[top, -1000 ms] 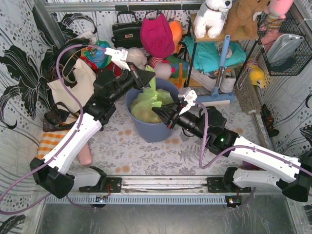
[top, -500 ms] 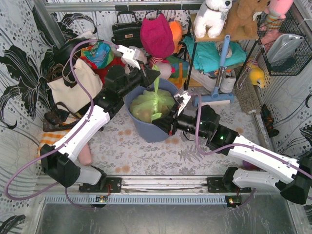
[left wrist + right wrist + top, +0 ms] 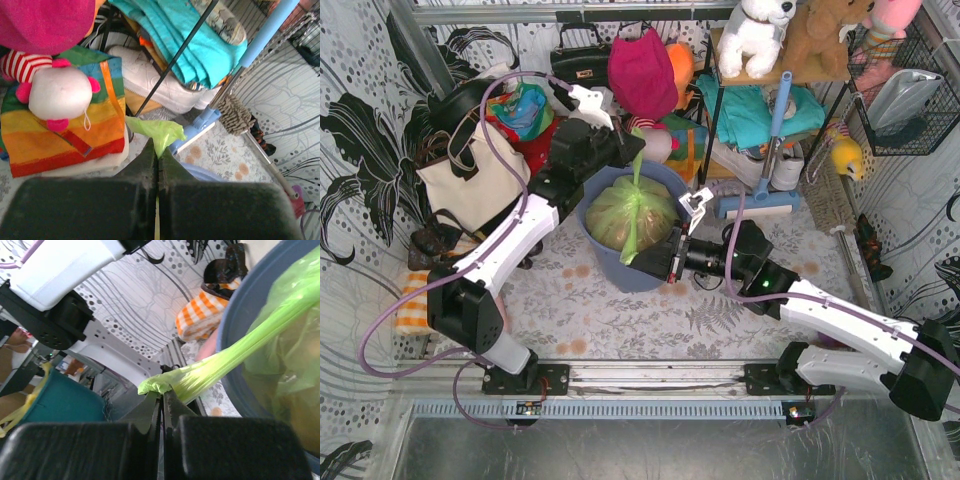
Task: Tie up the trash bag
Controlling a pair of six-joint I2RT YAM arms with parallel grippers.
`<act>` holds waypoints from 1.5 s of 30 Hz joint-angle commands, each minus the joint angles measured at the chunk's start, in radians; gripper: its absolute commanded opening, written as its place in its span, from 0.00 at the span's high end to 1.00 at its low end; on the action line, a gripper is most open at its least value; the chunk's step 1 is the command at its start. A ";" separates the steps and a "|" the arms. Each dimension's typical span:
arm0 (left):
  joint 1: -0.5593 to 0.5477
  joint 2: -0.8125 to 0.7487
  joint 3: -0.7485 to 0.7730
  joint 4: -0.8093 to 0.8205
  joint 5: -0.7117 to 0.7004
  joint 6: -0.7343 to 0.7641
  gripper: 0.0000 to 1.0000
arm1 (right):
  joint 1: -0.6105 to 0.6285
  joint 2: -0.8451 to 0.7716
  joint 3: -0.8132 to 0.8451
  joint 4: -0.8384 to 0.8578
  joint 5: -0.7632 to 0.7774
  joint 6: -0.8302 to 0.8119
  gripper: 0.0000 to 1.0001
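Tabletop (image 3: 600,310): patterned cloth, carrying the bin near the middle. White tote bag (image 3: 470,185) close beside the left arm (image 3: 505,250), liable to snag it on a wide swing.
Bin (image 3: 612,268): blue-grey, upright, apparently unsecured. Likely to tip or slide under a hard sideways pull.
Trash bag (image 3: 620,212): light green, seated inside the bin, mouth gathered. First knot in and being pulled tight, by the look of it.
Left claw (image 3: 157,150): pressed together on the far tail (image 3: 159,131), drawn up over the bin's far rim. Only a short tuft past the pinch.
Right claw (image 3: 162,399): pressed together on the near tail (image 3: 210,369), stretched taut across the near rim. Again a short tuft beyond the grip.
Risk, tearing: thin film under tension from both ends. Further pull apt to split it at the neck.
Risk, slipping: short ends apt to escape the pinch during a cross-over, letting the mouth fall open.
Risk, lifting: upward pull apt to hoist the bag out of the bin.
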 commanded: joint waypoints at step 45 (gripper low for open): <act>0.072 0.110 0.084 0.069 -0.016 -0.034 1.00 | -0.027 0.080 -0.204 0.579 -0.237 0.424 1.00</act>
